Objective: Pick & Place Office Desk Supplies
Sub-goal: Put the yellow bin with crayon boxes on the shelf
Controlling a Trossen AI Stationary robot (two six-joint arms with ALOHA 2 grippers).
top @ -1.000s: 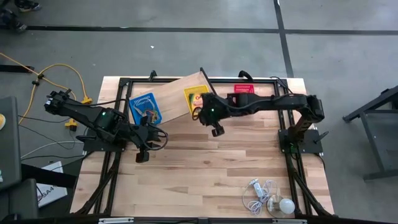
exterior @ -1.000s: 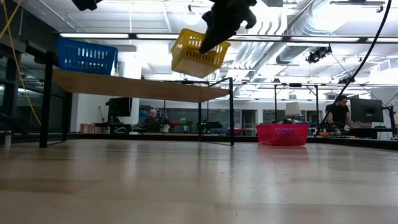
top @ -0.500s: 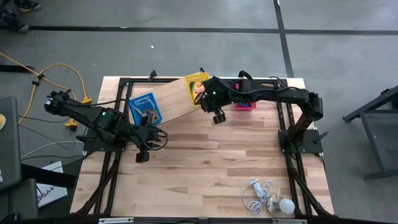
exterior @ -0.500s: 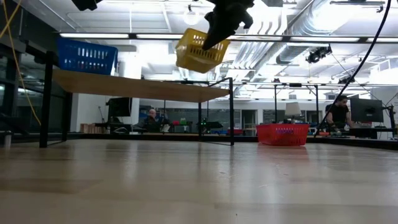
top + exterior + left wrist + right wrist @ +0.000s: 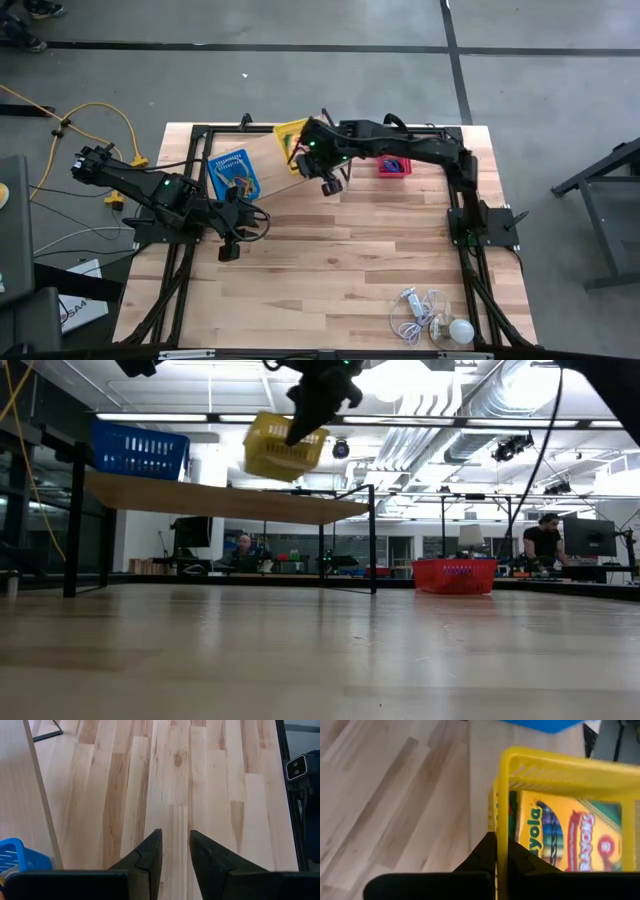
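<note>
Right gripper (image 5: 496,851) pinching slotted yellow plastic basket (image 5: 560,775) rim — glossy crayon box (image 5: 570,840) inside

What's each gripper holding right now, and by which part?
The right gripper is shut on the yellow basket, pinching its rim wall; a crayon box lies inside. The left gripper holds nothing, jaws apart above the table.

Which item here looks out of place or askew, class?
The yellow basket: it hangs tilted in mid-air above the wooden board, pinched by its rim in the right gripper, a crayon box inside. The blue basket sits level on the board.
</note>
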